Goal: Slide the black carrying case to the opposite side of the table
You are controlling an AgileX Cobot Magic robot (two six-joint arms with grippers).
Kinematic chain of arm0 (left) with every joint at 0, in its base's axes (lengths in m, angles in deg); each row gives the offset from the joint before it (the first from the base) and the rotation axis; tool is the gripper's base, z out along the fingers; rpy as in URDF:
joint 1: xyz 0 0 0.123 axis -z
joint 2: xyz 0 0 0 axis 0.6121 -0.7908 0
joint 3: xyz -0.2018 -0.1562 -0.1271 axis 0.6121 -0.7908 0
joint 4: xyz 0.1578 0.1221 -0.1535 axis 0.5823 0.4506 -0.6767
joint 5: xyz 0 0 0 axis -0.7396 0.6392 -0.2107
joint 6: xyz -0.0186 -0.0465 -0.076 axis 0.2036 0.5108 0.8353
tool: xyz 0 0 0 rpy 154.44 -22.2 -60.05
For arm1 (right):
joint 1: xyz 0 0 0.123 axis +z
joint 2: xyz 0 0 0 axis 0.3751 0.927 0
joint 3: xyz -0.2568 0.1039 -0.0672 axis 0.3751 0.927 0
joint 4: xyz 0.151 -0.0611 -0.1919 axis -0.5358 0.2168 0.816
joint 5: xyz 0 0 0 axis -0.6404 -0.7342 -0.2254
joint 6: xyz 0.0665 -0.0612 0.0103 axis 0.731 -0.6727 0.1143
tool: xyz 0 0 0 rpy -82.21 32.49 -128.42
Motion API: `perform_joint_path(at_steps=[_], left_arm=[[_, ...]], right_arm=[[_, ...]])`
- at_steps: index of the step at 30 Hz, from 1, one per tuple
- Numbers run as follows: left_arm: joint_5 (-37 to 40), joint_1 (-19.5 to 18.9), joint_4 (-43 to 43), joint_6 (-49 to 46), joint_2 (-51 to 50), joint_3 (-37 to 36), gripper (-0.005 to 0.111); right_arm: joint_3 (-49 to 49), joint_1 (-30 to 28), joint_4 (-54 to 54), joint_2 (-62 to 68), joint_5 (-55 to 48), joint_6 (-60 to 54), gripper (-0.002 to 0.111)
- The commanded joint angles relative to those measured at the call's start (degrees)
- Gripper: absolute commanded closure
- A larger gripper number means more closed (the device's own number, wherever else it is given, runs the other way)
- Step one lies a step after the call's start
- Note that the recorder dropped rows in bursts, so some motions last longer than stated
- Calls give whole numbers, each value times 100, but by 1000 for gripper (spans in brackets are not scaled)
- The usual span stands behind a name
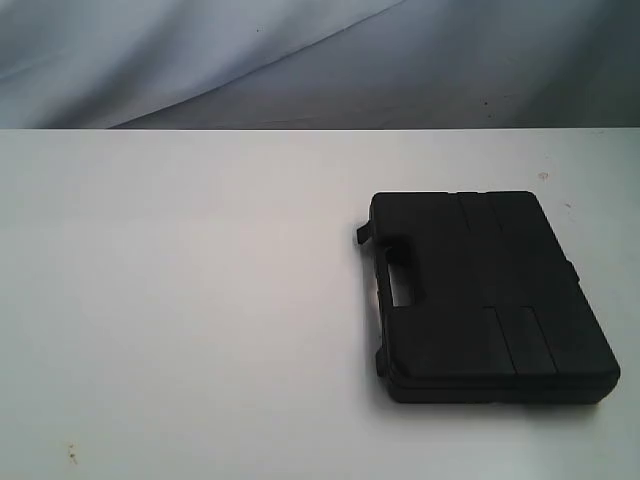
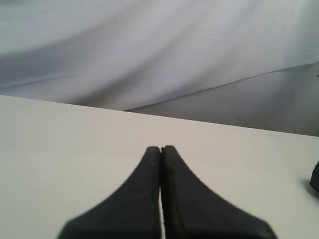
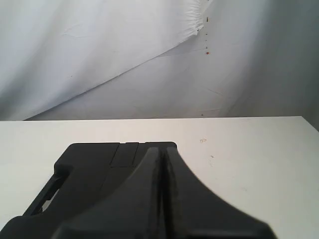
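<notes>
Here, in the exterior view, the case (image 1: 490, 300) is lying flat on the right side of the table (image 1: 180, 300), handle (image 1: 380, 280) facing left. In the left wrist view, the left gripper (image 2: 160, 148) is hanging over bare table, jaws pressed together. In the right wrist view, the right gripper (image 3: 161, 148), jaws likewise together, is hovering by the case. It is looking rigid and smooth, likely sliding easily; pushing its right edge beats gripping.

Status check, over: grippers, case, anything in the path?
Left gripper shut, right gripper shut, no contact. Black case flat on table, right side of exterior view, handle toward centre. Nothing visible in its path.
</notes>
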State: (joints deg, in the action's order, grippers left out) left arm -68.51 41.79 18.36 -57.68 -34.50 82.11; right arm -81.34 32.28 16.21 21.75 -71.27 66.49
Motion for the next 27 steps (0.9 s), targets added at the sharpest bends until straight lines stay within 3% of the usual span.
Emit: perform_joint_path(at_steps=[1, 9, 15, 21, 27], left_arm=[[-18, 19, 32, 8, 24, -27, 107], [-18, 19, 32, 8, 24, -27, 107], [-18, 19, 32, 8, 24, -27, 107], [-18, 19, 32, 8, 24, -27, 107], [-18, 19, 32, 8, 24, -27, 107]], right_arm=[[23, 28, 72, -32, 0, -39, 108], [23, 28, 72, -32, 38, -39, 108], [23, 28, 61, -32, 764, -5, 108], [23, 28, -1014, -32, 1844, 113, 108], [-26, 28, -1934, -32, 1919, 434, 108]])
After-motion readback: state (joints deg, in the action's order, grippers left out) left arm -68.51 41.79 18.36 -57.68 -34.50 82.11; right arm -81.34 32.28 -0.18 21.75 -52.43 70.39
